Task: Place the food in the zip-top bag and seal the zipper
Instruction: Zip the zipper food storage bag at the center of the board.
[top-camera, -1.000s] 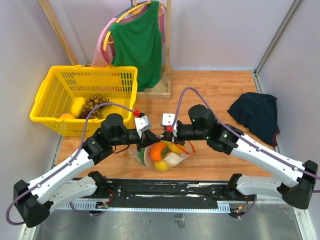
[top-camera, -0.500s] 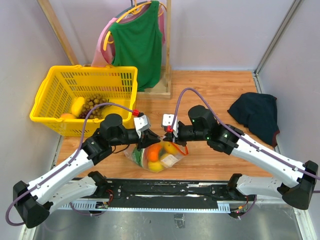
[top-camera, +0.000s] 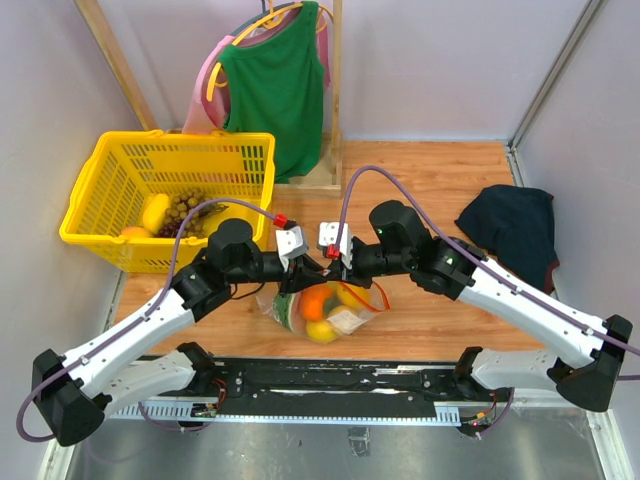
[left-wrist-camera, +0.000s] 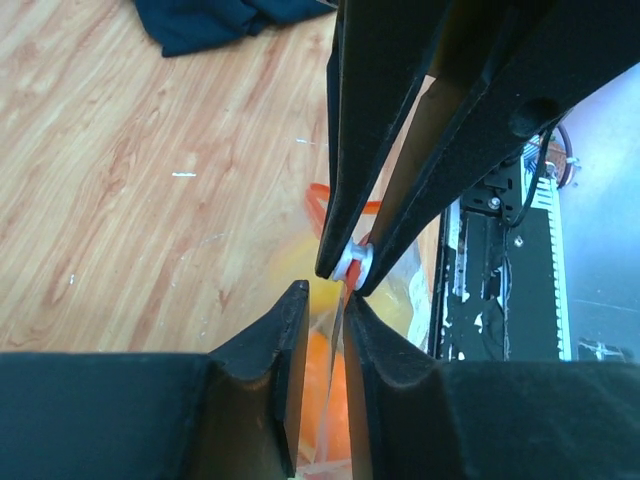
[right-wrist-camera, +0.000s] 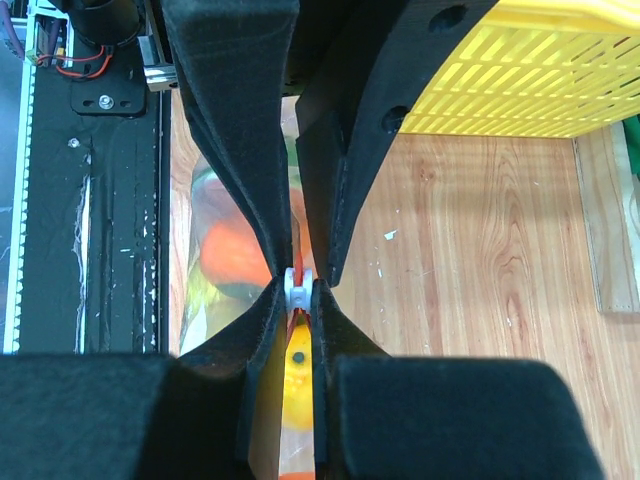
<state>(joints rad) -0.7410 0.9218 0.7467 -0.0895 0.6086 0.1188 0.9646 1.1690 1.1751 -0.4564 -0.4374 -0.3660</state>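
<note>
Sealing stage: food (top-camera: 313, 301) inside zip-top bag (top-camera: 345, 318), resting on table (top-camera: 430, 180) near its front edge.
Right gripper (right-wrist-camera: 298, 290) clamped on zipper (left-wrist-camera: 353, 268); left gripper (left-wrist-camera: 325, 300) jaws slightly parted around bag's edge. Next, I judge: left clamps, right draws zipper along.

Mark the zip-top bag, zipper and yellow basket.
zip-top bag (top-camera: 350, 318), top view, clear side wall beside the fruit.
zipper (right-wrist-camera: 297, 284), right wrist view, its white slider.
yellow basket (top-camera: 190, 137), top view, far rim.
</note>
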